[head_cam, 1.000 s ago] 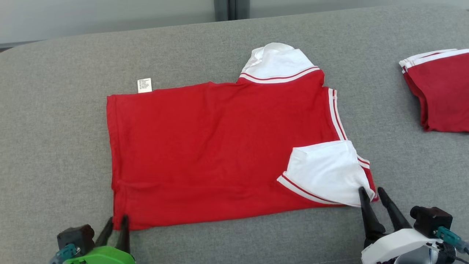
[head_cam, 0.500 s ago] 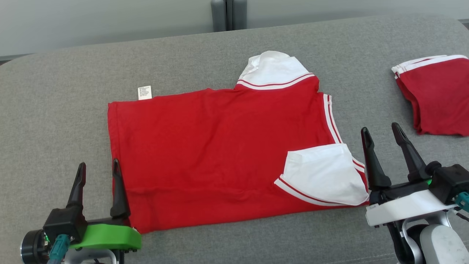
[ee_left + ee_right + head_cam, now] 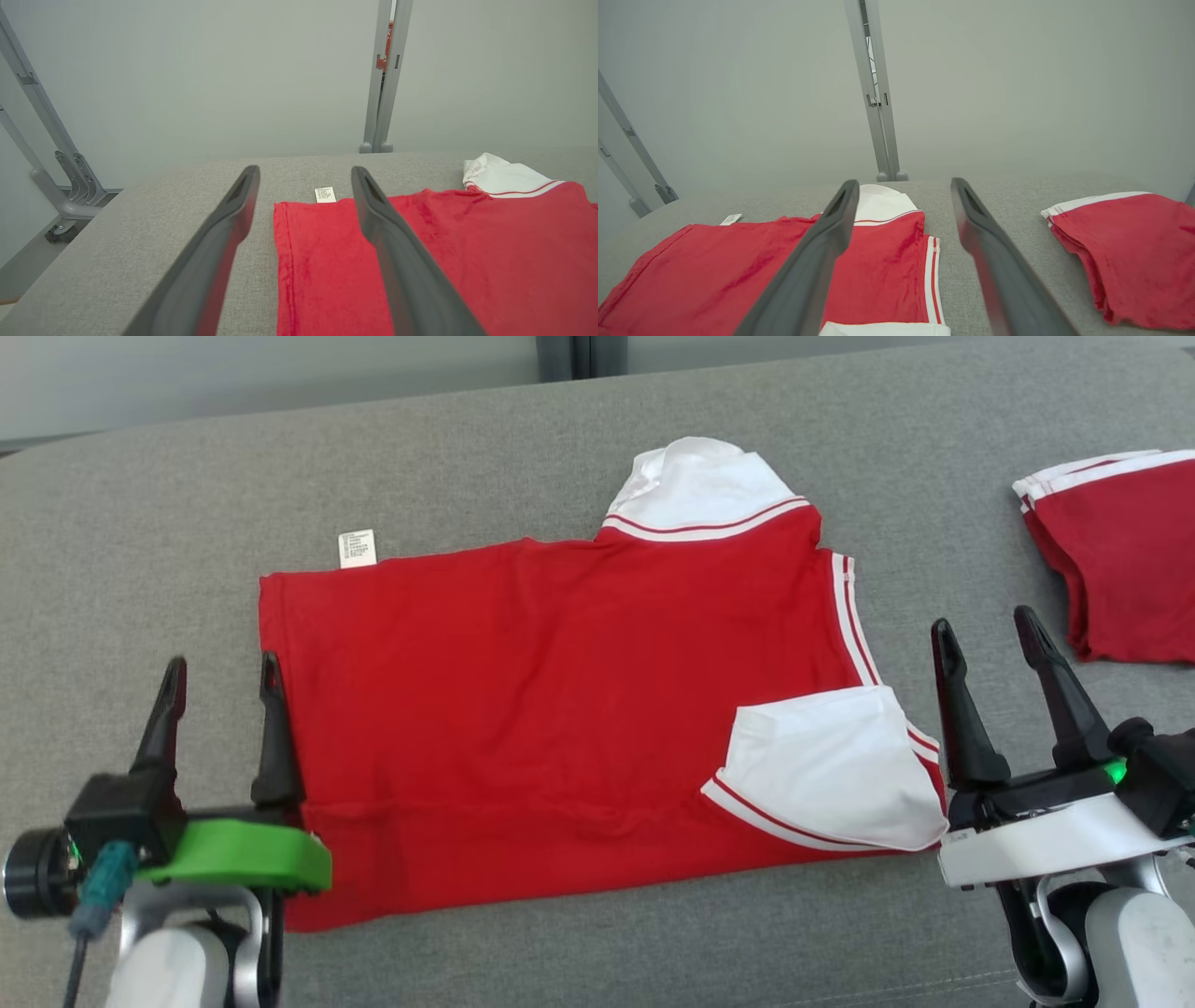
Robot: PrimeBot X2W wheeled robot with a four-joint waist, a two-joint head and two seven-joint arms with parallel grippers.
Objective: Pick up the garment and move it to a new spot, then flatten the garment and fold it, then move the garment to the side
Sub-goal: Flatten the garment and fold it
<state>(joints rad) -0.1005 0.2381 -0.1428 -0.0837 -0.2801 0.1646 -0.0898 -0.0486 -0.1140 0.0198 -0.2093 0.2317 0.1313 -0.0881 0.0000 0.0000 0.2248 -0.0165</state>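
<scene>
The garment is a red shirt with a white collar and white sleeve, lying folded lengthwise and flat on the grey cushion. In the wrist views the garment lies below the fingers. My left gripper hovers open at the shirt's lower-left hem edge, nothing between its fingers. My right gripper stands open just right of the white sleeve, also empty. A small white label sticks out at the shirt's far left edge.
A second folded red garment with white trim lies at the right edge of the cushion. Behind the cushion a grey post rises against a pale wall. Bare cushion lies left of the shirt and along the front edge.
Both grippers have let go of the shirt's near edge, opened wide and lifted away; the shirt stays flat. The head camera has shifted slightly.
</scene>
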